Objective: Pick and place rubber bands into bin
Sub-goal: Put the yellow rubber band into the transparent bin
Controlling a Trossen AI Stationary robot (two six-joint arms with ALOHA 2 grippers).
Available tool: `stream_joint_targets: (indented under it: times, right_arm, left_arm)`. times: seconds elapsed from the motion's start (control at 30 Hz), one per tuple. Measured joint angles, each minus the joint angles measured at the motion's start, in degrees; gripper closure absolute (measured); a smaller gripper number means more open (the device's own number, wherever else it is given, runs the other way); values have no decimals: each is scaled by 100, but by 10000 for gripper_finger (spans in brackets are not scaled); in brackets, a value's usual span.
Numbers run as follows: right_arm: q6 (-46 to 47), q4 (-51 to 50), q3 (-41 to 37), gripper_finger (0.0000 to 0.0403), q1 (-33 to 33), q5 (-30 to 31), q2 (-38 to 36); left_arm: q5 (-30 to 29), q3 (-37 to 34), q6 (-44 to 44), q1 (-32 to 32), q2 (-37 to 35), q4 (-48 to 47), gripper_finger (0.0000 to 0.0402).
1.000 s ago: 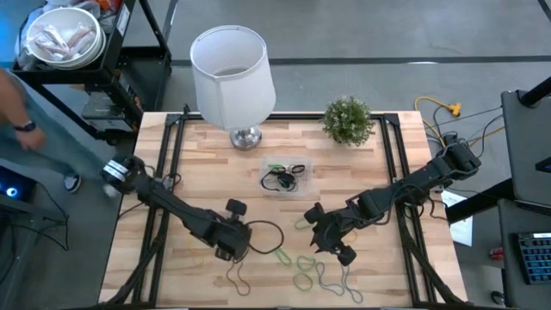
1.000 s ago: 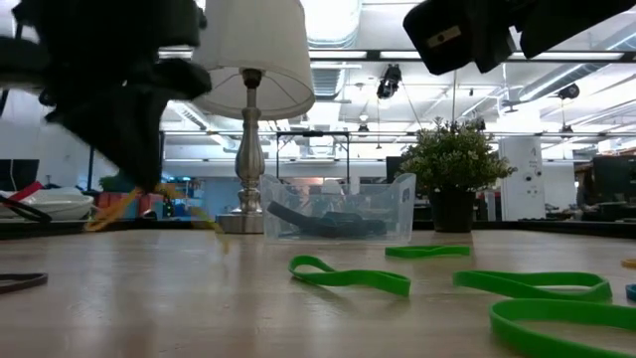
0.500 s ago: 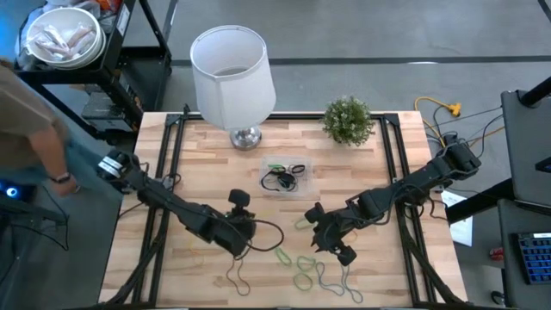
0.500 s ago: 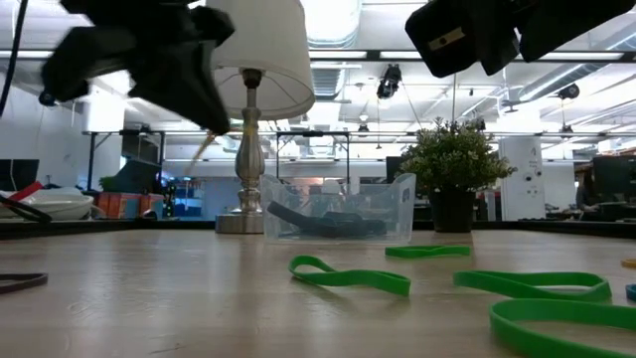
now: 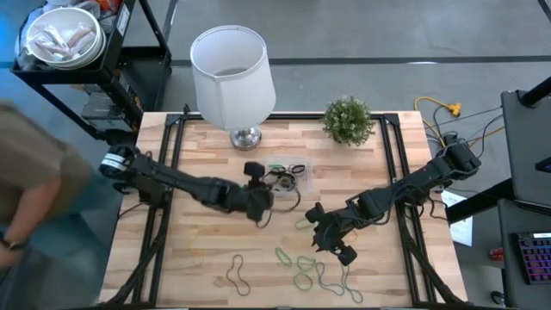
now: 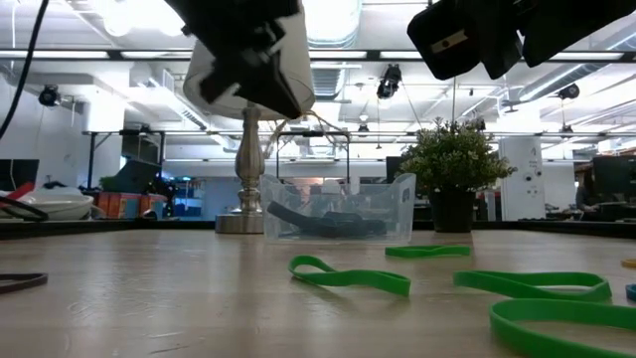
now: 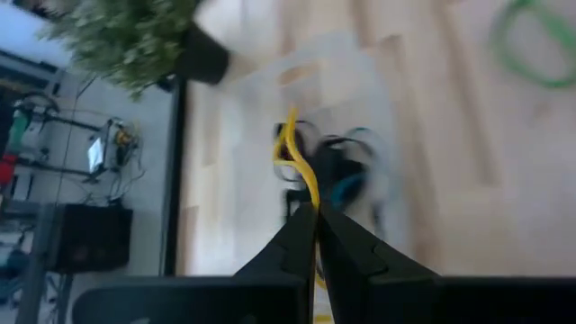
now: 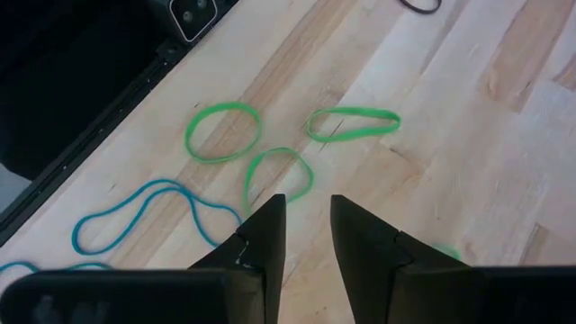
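My left gripper (image 5: 262, 198) hovers at the near-left side of the clear bin (image 5: 285, 178), shut on a thin yellow rubber band (image 7: 297, 157). The bin holds dark, green and blue bands. Further right my right gripper (image 5: 323, 238) stands open above the table, nothing between its fingers. Green rubber bands (image 8: 223, 132) (image 8: 353, 123) (image 8: 279, 174) and a blue one (image 8: 144, 211) lie flat on the wood beneath it. More loops lie near the front edge (image 5: 303, 279), a brown one (image 5: 237, 274) among them. My left gripper pinches the yellow band (image 7: 309, 193) between its two shut fingertips. The fingers slant down from the table's left toward the bin. The band is lifted clear of the table, and its free loop sticks out past the fingertips over the bin, slack.
A white lamp (image 5: 231, 76) on a metal foot and a small potted plant (image 5: 348, 120) stand at the table's far edge behind the bin. A person (image 5: 26, 194) moves beside the table's left edge. A white bowl (image 5: 62, 39) sits on a cart beyond.
My left gripper has risen and travelled from the near middle of the table toward the far edge and the bin, tipping and turning as it went. It stays shut on the yellow band, which is now lifted clear.
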Motion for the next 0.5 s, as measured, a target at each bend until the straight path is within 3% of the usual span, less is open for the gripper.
stream_joint_targets:
  times: [0.13, 0.5]
  right_arm:
    - [0, -2, 0, 323, 0, -4, 0]
    - [-1, -22, 0, 330, 0, -4, 0]
  left_arm:
    - [213, -2, 171, 554, 11, 263, 401]
    - [1898, -80, 136, 1483, 22, 730, 402]
